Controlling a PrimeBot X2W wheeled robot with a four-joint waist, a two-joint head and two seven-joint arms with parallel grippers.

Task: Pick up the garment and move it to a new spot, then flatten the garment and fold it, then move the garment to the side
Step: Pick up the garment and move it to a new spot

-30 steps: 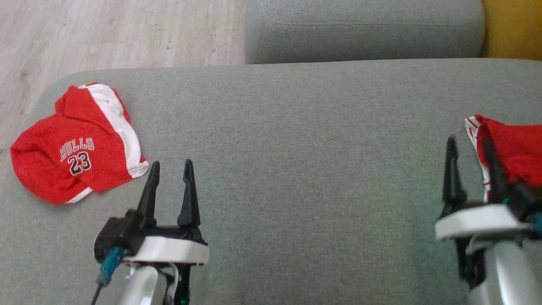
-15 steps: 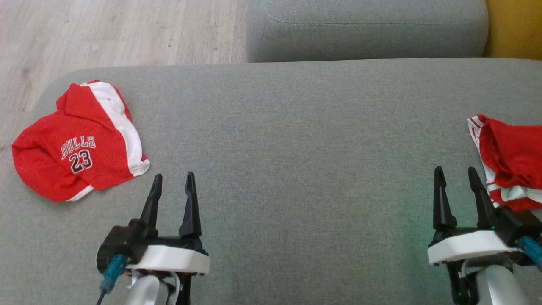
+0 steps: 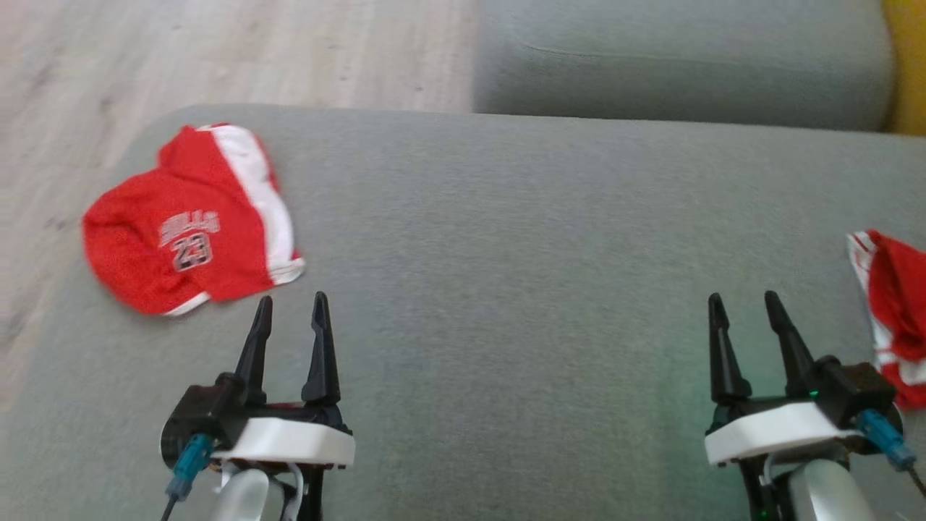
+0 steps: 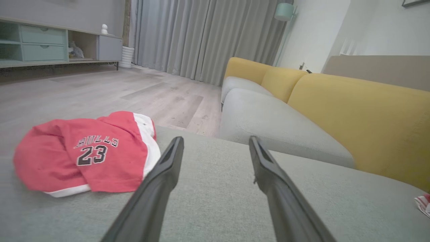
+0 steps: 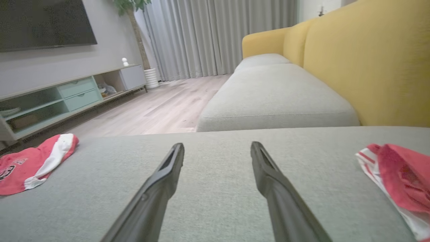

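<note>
A crumpled red garment [image 3: 188,224] with a white side band and "BULLS 23" print lies at the far left of the grey cushion [image 3: 506,253], near its rounded edge. In the left wrist view this garment [image 4: 84,154] lies left of my open left gripper [image 4: 216,139]. In the head view the left gripper [image 3: 292,299] stands open just right of and below it, apart from it. A second bunched red garment [image 3: 893,311] with white stripes lies at the right edge. My right gripper [image 3: 743,297] is open and empty, left of that garment [image 5: 399,174].
A second grey cushion [image 3: 680,65] lies beyond the one in front, with a yellow backrest [image 5: 362,60] to the right. Wood floor [image 3: 217,51] runs past the cushion's left edge. A low TV cabinet [image 5: 67,94] and curtains stand far off.
The right gripper has drawn back down and left from the striped garment, still open. The head camera has turned, shifting the whole picture right. The left gripper and both garments stay put.
</note>
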